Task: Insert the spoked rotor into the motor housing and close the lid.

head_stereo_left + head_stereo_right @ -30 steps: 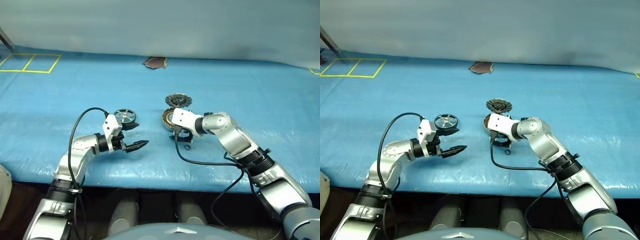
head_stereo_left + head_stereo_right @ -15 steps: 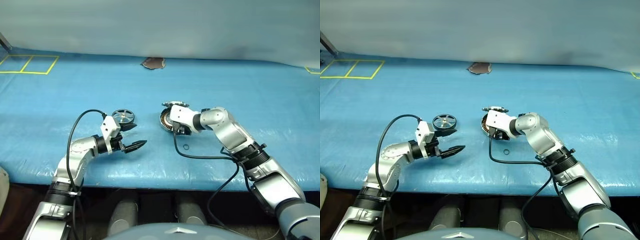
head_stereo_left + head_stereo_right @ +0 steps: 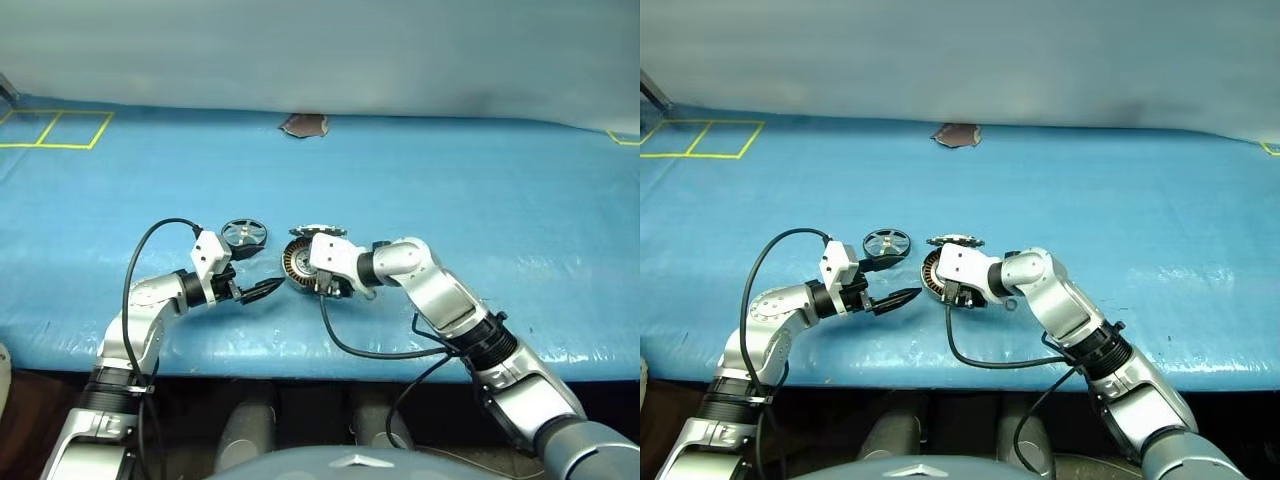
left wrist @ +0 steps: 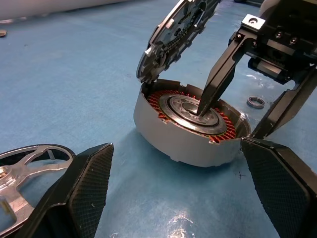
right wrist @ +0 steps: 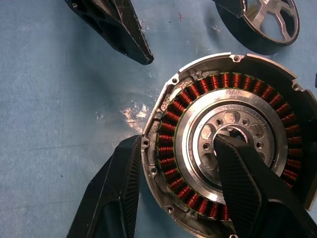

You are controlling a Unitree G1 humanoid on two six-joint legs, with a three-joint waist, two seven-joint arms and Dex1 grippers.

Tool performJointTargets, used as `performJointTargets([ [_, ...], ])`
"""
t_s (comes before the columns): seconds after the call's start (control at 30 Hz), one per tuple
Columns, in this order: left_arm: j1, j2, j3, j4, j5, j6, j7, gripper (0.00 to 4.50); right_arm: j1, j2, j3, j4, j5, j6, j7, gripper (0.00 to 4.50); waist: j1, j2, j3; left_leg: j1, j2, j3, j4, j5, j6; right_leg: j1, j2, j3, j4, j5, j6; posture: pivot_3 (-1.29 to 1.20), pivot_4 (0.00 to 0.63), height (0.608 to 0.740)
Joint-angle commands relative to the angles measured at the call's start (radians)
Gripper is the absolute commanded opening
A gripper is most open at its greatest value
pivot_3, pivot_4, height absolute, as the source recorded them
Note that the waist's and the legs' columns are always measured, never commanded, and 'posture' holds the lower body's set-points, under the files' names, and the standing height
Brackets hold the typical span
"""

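The motor housing (image 3: 299, 266), a silvery cup with copper windings, lies on the blue sheet, and my right gripper (image 3: 320, 284) is shut on its wall. One finger (image 5: 245, 186) sits in the metal centre, the other (image 5: 116, 191) outside the rim. The grey toothed lid (image 4: 174, 35) leans tilted on the housing's far rim. The dark spoked rotor (image 3: 243, 233) lies flat just left of the housing. My left gripper (image 3: 266, 272) stands open, holding nothing, its tips close to the housing's left side and one finger beside the rotor.
A small bearing ring (image 4: 256, 102) lies on the sheet to the right of the housing. At the far edge is a brown torn patch (image 3: 305, 125), at the far left yellow tape squares (image 3: 50, 128). My right arm's black cable (image 3: 345, 345) loops toward the table's front edge.
My right gripper closed on the housing and dragged it left, toward my left gripper. The lid still leans on the housing's rim. My left gripper kept still.
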Motion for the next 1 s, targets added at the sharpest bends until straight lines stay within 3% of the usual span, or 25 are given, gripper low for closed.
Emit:
performJointTargets([
  [0.03,-0.001,0.01,0.021,-0.046,-0.011,-0.014,0.004,4.5,0.007,0.022,-0.001,-0.003,0.011,0.001,-0.026,2.08,0.0,0.0,0.0,0.0,0.0,0.0,0.0,0.0,0.0,0.0,0.0,0.0,0.0,0.0,0.0,0.0,0.15,0.74],
  [0.33,0.001,0.011,0.017,-0.053,-0.008,-0.013,0.008,4.5,0.01,0.047,-0.04,0.076,0.022,0.025,-0.085,2.08,-0.003,0.0,0.0,0.003,0.0,0.0,0.001,0.0,0.0,0.001,0.0,0.0,0.001,0.0,0.0,0.0,0.15,0.74],
  [0.47,0.0,0.009,0.014,-0.052,-0.008,-0.012,0.009,4.5,0.016,0.05,-0.058,0.055,0.032,0.017,-0.109,3.21,-0.001,0.0,0.0,0.002,0.0,0.0,0.001,0.0,0.0,0.001,0.0,0.0,0.001,0.0,0.0,0.0,0.15,0.74],
  [0.63,-0.001,0.007,0.008,-0.048,-0.008,-0.012,0.006,4.5,0.044,0.059,-0.127,-0.079,0.084,0.053,-0.144,3.21,0.011,0.0,0.0,-0.001,0.0,-0.001,0.0,0.0,0.0,-0.001,0.0,0.0,0.0,0.0,-0.001,0.0,0.15,0.74],
  [0.8,-0.01,0.008,0.003,-0.043,-0.013,-0.004,-0.006,4.5,0.129,0.11,-0.278,-0.281,0.215,0.131,-0.211,3.21,0.013,0.0,0.0,-0.001,0.0,-0.001,-0.002,0.0,0.0,-0.001,0.0,0.0,0.0,0.0,-0.001,0.0,0.15,0.74],
  [0.9,-0.016,0.008,-0.002,-0.04,-0.022,0.001,-0.023,4.5,0.193,0.12,-0.364,-0.375,0.262,0.154,-0.265,3.21,0.014,0.0,0.0,-0.001,0.0,-0.001,-0.001,0.0,-0.001,-0.001,0.0,0.0,0.0,0.0,-0.001,0.0,0.15,0.74],
  [1.0,-0.023,0.006,-0.007,-0.04,-0.033,0.017,-0.045,4.5,0.352,0.069,-0.432,-0.439,0.268,0.15,-0.296,3.21,0.022,-0.001,0.0,-0.001,0.0,-0.001,-0.001,0.0,-0.001,-0.001,-0.001,0.0,-0.001,0.0,-0.001,0.0,0.15,0.74],
])
